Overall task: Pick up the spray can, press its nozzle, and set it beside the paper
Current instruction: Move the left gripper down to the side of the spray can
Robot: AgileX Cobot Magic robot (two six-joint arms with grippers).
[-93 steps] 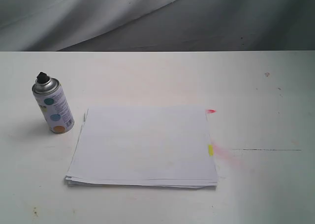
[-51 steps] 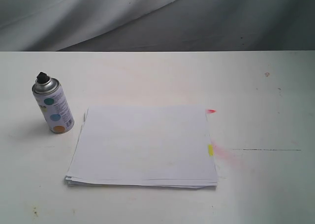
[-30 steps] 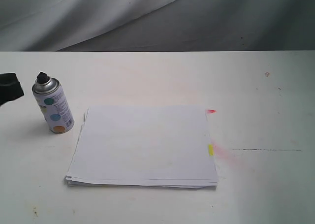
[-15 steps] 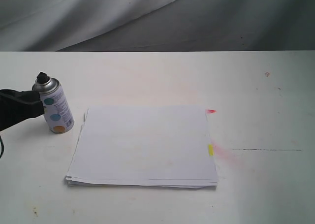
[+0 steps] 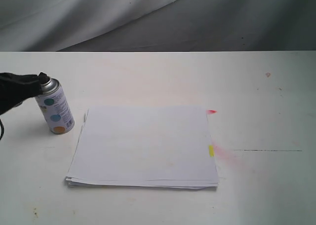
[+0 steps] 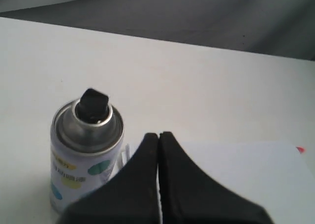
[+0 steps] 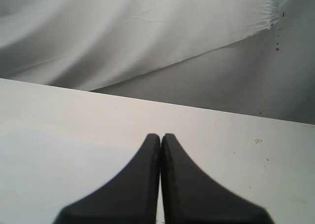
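Note:
The spray can [image 5: 55, 109] stands upright on the white table, left of the paper [image 5: 145, 146]. Its black nozzle [image 5: 43, 78] tops the silver dome. My left gripper [image 5: 33, 82] is shut and empty, its black tip level with the can's top and right beside the nozzle. In the left wrist view the can [image 6: 83, 157] and nozzle [image 6: 93, 104] sit just to one side of the shut gripper [image 6: 158, 135], with the paper [image 6: 231, 179] behind. In its own wrist view my right gripper [image 7: 160, 136] is shut with nothing in it; the exterior view does not show it.
The white table [image 5: 256, 96] runs back to an edge, with grey draped cloth [image 5: 148, 17] behind it. Pink and yellow marks [image 5: 211, 150] line the paper's right edge, beside a pink smear and a thin dark line on the table.
My left gripper came in from the left edge over the last second, ending beside the can's nozzle. The can and paper have not moved.

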